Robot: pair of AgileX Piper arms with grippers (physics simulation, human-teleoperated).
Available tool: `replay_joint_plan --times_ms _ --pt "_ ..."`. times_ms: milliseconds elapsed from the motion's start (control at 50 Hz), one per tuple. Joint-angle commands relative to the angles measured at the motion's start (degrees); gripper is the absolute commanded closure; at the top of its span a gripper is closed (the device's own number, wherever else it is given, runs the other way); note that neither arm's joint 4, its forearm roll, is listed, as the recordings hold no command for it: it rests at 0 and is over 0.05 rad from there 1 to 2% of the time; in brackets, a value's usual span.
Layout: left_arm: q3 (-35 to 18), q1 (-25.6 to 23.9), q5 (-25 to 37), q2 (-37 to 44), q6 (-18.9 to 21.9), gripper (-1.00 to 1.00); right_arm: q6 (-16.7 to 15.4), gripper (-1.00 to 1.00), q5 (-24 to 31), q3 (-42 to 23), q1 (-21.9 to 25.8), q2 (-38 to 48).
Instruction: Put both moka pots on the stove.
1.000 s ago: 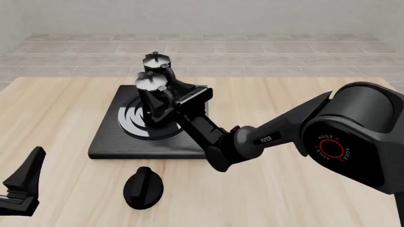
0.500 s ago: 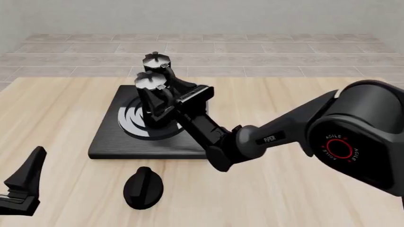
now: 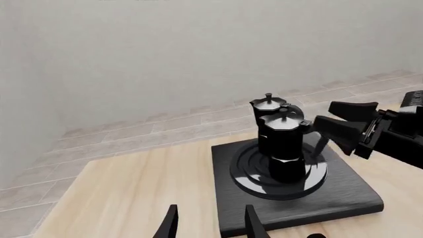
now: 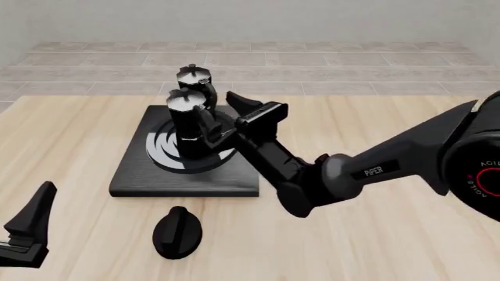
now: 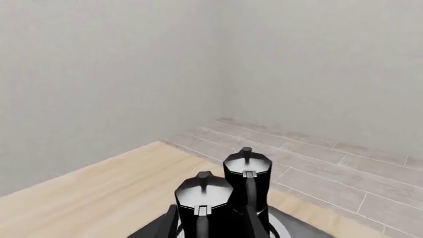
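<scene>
Both moka pots stand upright on the stove (image 4: 140, 175). The nearer pot (image 4: 186, 126) is on the ring burner (image 4: 160, 147), and the farther pot (image 4: 195, 79) is close behind it. My right gripper (image 4: 217, 110) is open and empty, just right of the nearer pot and apart from it. My left gripper (image 4: 31, 228) is open and empty, low at the table's front left. The left wrist view shows both pots (image 3: 284, 144) on the stove (image 3: 343, 193), with the right gripper (image 3: 324, 114) beside them. The right wrist view shows both pots (image 5: 201, 201) from close on the right.
A black oval knob with a ridge (image 4: 177, 232) lies on the wooden table (image 4: 375, 246) in front of the stove. The right arm (image 4: 352, 175) stretches across the table's right half. A tiled floor and a wall lie beyond the table's far edge.
My right gripper has let go of the nearer pot and drawn back to the right. The pot stays standing on the burner. The left arm has not moved.
</scene>
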Motion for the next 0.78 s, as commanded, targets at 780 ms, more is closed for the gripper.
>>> replay_joint_plan --times_ms 780 --pt "0.01 0.03 1.3 -1.98 1.73 -1.0 -2.71 -1.0 0.0 40.59 0.67 -38.65"
